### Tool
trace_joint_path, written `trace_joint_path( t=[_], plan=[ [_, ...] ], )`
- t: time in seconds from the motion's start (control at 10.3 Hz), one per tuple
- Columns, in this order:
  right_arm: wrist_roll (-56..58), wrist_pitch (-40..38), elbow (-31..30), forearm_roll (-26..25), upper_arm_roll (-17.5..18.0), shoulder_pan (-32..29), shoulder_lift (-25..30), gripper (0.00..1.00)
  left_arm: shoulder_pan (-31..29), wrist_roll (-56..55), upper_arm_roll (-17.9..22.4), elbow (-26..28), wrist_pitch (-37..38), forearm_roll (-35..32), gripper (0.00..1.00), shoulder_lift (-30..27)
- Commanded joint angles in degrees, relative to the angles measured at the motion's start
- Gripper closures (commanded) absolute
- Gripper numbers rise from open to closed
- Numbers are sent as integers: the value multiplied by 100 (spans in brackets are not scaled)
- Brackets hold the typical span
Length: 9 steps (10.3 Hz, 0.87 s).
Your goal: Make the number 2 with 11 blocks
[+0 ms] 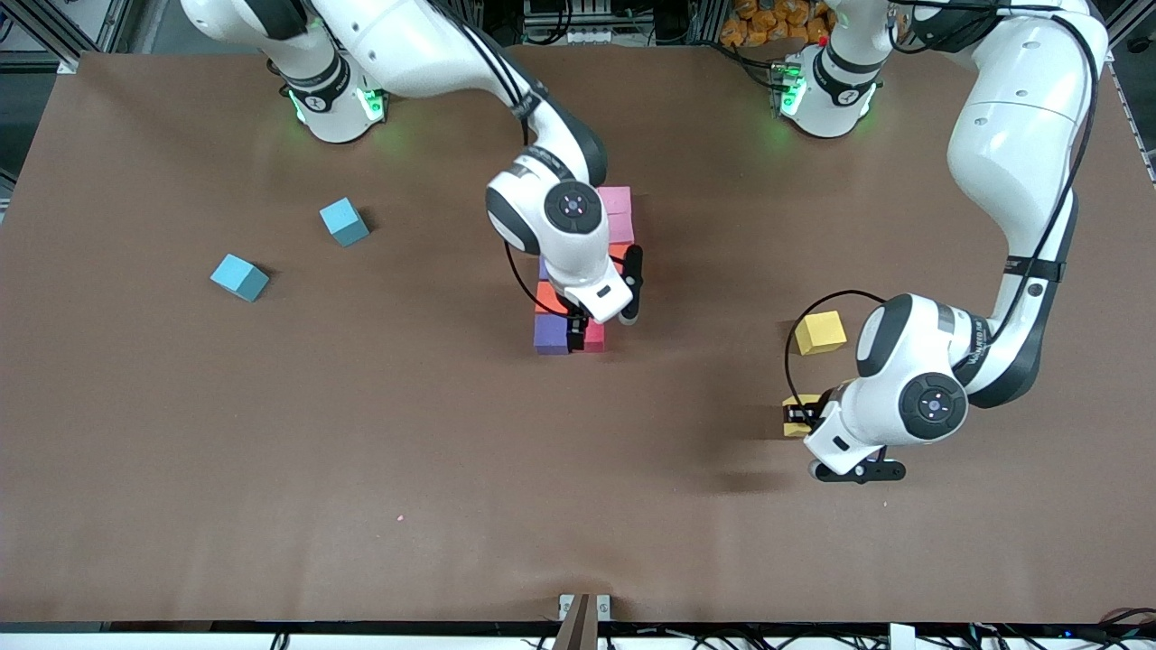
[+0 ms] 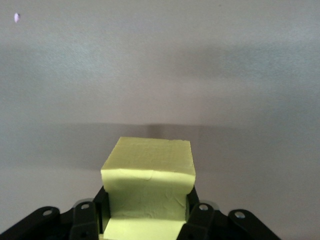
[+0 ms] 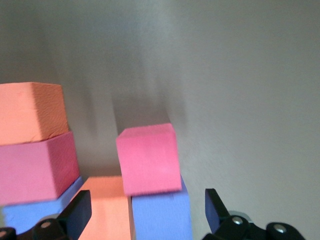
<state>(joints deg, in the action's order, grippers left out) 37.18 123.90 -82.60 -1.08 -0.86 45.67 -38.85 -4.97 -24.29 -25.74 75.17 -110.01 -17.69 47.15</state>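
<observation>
A cluster of blocks lies mid-table: two pink blocks [image 1: 617, 213] farthest from the front camera, then an orange one [image 1: 549, 298], a purple one [image 1: 550, 334] and a pink-red one [image 1: 595, 337]; others are hidden under the right arm. My right gripper [image 1: 578, 330] is open and well above the cluster's near end. In the right wrist view it [image 3: 145, 212] straddles an orange block [image 3: 102, 210] and a purple block [image 3: 162, 217], with a pink block [image 3: 148, 157] just past them. My left gripper [image 1: 797, 415] is shut on a pale yellow-green block [image 2: 147, 175] above the table. A yellow block [image 1: 820, 332] lies beside it.
Two light-blue cubes [image 1: 344, 221] [image 1: 240, 276] lie toward the right arm's end of the table. The brown table [image 1: 406, 469] is bare nearer the front camera. The right wrist view also shows stacked-looking orange [image 3: 30, 112], pink [image 3: 35, 167] and purple blocks at its edge.
</observation>
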Motion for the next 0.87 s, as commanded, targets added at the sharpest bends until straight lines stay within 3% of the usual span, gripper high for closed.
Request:
trace_joint_path(
  t=[0.0,0.58,0.77],
  plan=[
    [-62,-32,-1412,2,7,-408,1366,0,233,-618,-10,42,68,-86,57,-74],
    [746,-103,-3768,-7,51,-2542,3732,0,857,-3708,-97,15,15,195,57,-48],
    [904,-85,-4254,-50,68,-3219,4016,0,1216,-5359,-97,-2,-116,205,57,-39]
  ],
)
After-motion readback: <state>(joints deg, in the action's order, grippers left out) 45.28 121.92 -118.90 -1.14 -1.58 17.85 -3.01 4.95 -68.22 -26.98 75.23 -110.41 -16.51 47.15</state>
